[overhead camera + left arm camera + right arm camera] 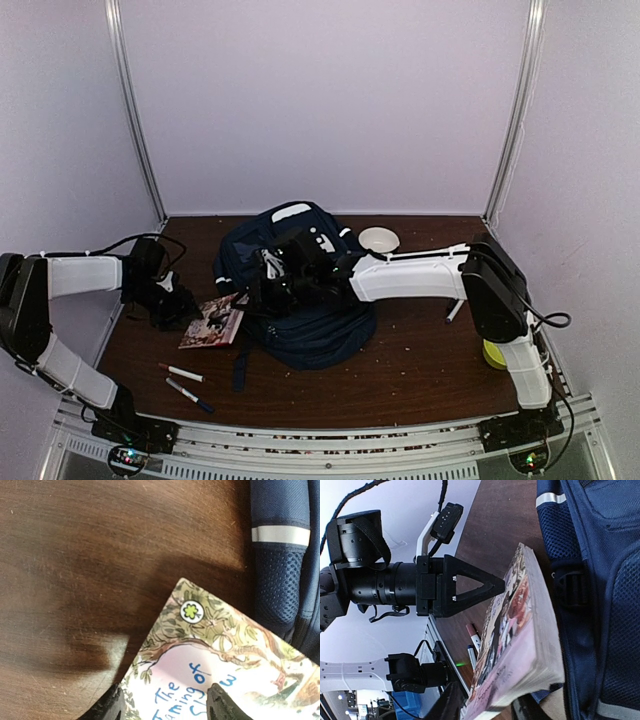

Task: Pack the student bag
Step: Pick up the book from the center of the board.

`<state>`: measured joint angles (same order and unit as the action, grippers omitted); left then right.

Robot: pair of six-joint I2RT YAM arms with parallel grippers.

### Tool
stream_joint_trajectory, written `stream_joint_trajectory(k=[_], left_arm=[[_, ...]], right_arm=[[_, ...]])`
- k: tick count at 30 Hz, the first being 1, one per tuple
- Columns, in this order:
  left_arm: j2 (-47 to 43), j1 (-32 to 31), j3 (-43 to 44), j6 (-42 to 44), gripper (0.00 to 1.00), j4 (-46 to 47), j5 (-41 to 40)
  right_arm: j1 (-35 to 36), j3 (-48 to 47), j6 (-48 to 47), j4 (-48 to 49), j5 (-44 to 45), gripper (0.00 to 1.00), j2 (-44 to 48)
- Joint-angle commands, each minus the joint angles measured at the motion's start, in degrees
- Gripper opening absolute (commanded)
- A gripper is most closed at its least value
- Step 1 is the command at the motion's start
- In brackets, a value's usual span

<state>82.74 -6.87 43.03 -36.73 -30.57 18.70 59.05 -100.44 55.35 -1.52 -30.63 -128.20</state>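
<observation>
Navy fabric student bag (312,335) mid dark wooden table (420,365), just beside illustrated paperback book (212,322) | left pincer (162,707) spread over cover, tips cropped | right pincer (487,707) straddles book corner, fingers cut off, I can't tell grip

Counted on the tabletop (420,370): one student bag (310,330), one book (212,322), three markers (181,373), one white bowl (379,239), one yellow object (493,355).

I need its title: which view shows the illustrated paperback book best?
Left wrist: the illustrated paperback book lies cover-up, close, blue title partly readable. Right wrist shows its page edge side-on; top external shows it tiny.
</observation>
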Motion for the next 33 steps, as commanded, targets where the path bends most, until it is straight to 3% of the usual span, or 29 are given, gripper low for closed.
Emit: stream_joint_trajectory(k=[1, 11, 19, 33], left_arm=[[-1.09, -0.29, -0.22, -1.2, 0.58, 0.42, 0.08], [-0.64, -0.37, 0.0, -1.49, 0.57, 2.32, 1.21], [-0.57, -0.59, -2.22, -2.07, 0.56, 5.42, 3.46], [0.62, -0.66, -3.18, -1.56, 0.56, 6.38, 2.31]], right_arm=[[-1.34, 1.17, 0.19, -1.5, 2.8, 0.3, 1.01], [-2.1, 0.55, 4.21, 0.6, 0.38, 0.29, -3.25], [-2.03, -1.84, 3.64, -0.93, 0.7, 0.39, -5.91], [-0.64, 3.69, 3.09, -5.88, 1.47, 0.58, -1.83]])
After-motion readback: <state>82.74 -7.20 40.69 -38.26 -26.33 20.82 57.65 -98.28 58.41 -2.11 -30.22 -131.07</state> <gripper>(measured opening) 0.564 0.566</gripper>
